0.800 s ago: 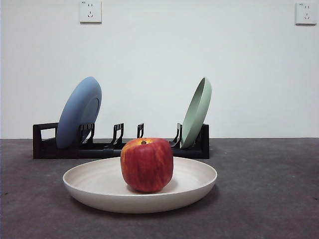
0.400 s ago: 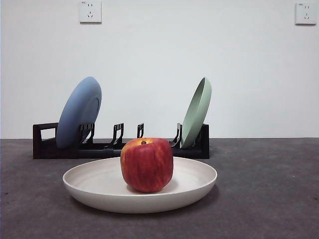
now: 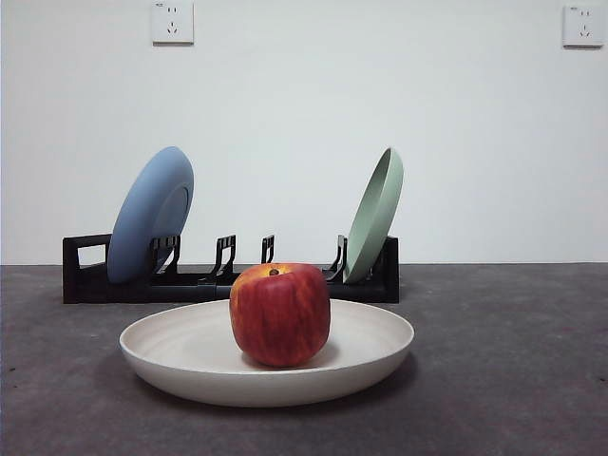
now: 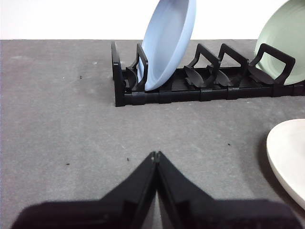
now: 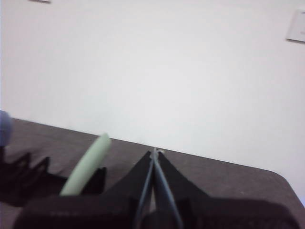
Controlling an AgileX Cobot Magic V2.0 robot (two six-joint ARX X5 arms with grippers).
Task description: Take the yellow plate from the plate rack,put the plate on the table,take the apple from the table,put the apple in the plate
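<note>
The red apple (image 3: 279, 314) sits in the middle of the cream yellow plate (image 3: 190, 356), which lies flat on the dark grey table (image 3: 513, 361) in front of the black plate rack (image 3: 85, 271). In the left wrist view, the plate's rim (image 4: 288, 157) shows to one side, the rack (image 4: 190, 88) beyond it, and my left gripper (image 4: 155, 155) is shut with nothing in it, above bare table. My right gripper (image 5: 154, 151) is shut too, held high and away, near the rack's end with the pale green plate (image 5: 86, 164). Neither gripper shows in the front view.
A blue plate (image 3: 150, 214) leans in the rack's left slots and a pale green plate (image 3: 374, 215) leans at its right end. The slots between them hold nothing. Two wall sockets (image 3: 172, 22) sit high on the white wall.
</note>
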